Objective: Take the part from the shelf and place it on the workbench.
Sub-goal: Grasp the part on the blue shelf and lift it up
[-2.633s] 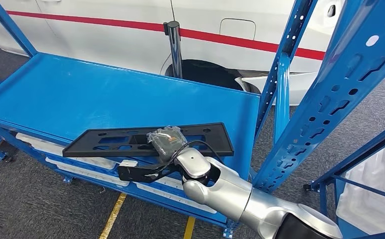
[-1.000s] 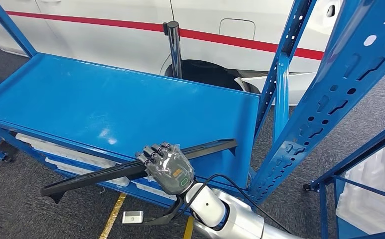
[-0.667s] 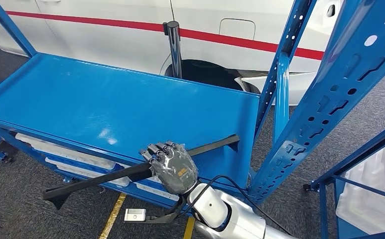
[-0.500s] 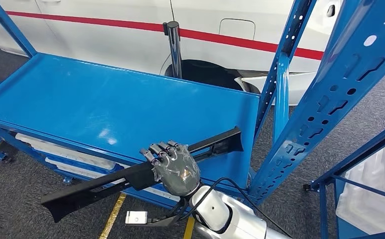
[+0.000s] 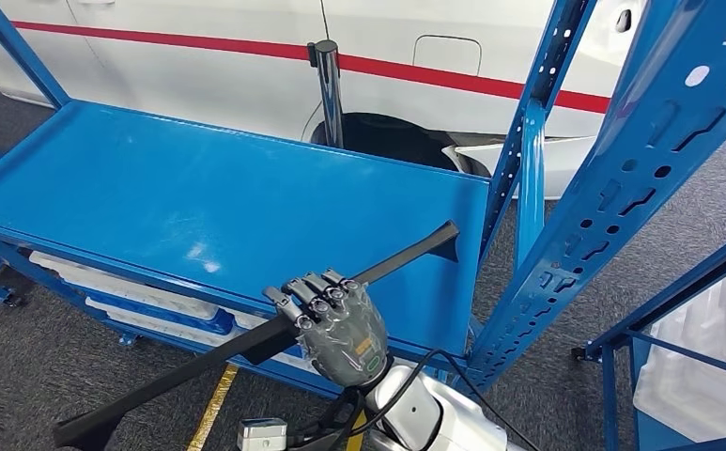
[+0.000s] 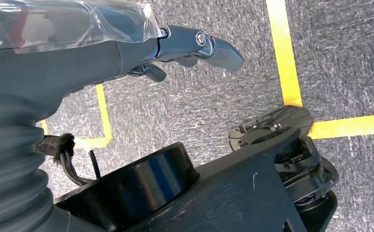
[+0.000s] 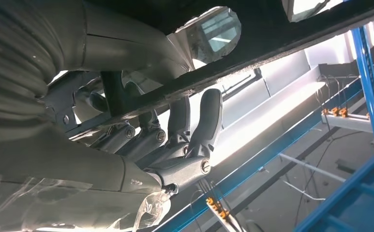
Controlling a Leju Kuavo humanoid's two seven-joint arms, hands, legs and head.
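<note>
1. My right hand (image 5: 338,324) has its fingers (image 7: 204,121) clamped on the part (image 5: 199,362); in the right wrist view they curl up around its dark edge.
2. The part is a long black panel held near its middle. One end points up toward the shelf's (image 5: 199,197) back right corner, and the other hangs low over the floor (image 5: 39,366).
3. What changed: a few seconds ago the part lay flat on the shelf with my hand on it. Since then I have lifted it off, turned it edge-on, and in the last half second tipped it more steeply and drawn it toward me.
4. I judge the take from the shelf to be done, with the carry to the desk still ahead.
5. My left hand (image 6: 194,46) hangs over the grey floor by the yellow lines (image 6: 284,53). The fingers I can see are extended and apart, with nothing in them.
6. Hard to make out: the part's low end runs to the frame's bottom edge in the head view, and my hand covers the spot where I hold it.
7. In the right wrist view the part is a dark underside with cut-outs, and its ends are cut off.
8. Beyond the shelf stand blue uprights (image 5: 622,178) and a white car (image 5: 246,56) with a red stripe.
</note>
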